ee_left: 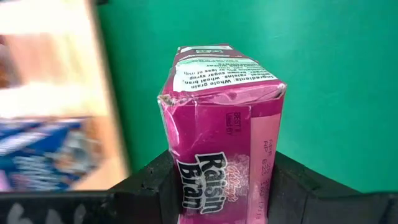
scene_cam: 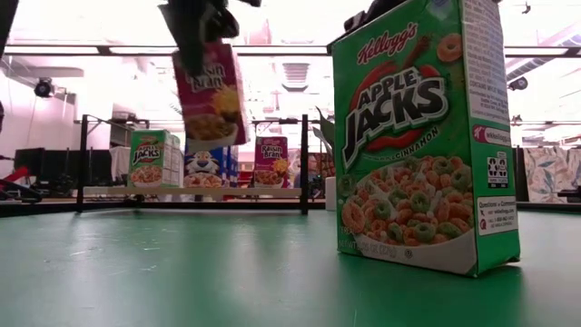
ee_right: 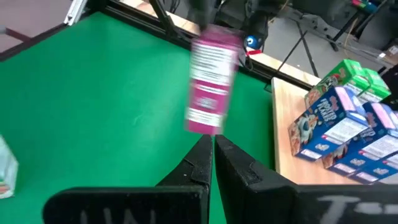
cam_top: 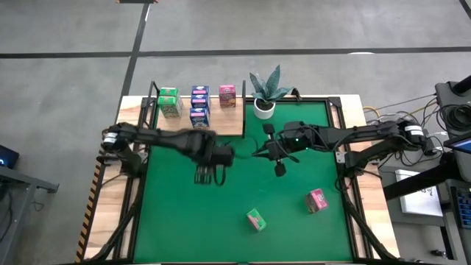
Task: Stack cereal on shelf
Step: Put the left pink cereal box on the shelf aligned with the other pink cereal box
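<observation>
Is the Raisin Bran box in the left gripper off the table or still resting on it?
Off the table: the low view shows the pink Raisin Bran box hanging clear above the green surface, clamped in the left gripper.

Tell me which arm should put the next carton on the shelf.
Left, probably. The left gripper already holds a pink Raisin Bran carton above the table, beside the shelf. The right gripper is shut and empty.

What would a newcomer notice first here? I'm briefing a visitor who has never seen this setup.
The left gripper holds a pink Raisin Bran carton in the air above the green table. Nearer the low camera, a green Apple Jacks carton stands upright. More cartons sit on the shelf at the table's far edge.
</observation>
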Action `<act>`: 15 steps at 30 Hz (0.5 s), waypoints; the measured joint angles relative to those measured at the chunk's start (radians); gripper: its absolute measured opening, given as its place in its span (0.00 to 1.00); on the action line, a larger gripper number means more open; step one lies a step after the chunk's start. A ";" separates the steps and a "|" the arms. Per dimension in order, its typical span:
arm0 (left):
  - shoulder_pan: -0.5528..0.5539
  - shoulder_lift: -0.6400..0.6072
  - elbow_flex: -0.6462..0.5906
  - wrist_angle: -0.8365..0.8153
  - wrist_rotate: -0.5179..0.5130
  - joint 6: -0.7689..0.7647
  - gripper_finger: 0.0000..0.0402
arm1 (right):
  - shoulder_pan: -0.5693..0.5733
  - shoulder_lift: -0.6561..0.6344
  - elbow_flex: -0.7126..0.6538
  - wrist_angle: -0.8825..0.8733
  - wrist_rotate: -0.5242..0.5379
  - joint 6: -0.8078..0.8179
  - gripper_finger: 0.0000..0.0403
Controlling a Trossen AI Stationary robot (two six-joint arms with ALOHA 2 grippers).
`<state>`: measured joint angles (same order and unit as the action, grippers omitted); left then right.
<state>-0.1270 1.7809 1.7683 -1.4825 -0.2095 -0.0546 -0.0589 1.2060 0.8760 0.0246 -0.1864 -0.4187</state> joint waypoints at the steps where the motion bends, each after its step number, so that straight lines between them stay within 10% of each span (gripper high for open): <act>1: 0.028 0.000 0.001 0.000 -0.011 0.050 0.39 | 0.000 -0.011 -0.010 -0.001 -0.001 0.000 0.02; 15: 0.339 0.000 0.003 0.183 -0.043 0.434 0.39 | 0.042 -0.031 -0.037 -0.004 0.000 0.074 0.02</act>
<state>0.2118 1.7809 1.7718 -1.2991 -0.2530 0.3798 -0.0170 1.1748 0.8391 0.0210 -0.1860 -0.3452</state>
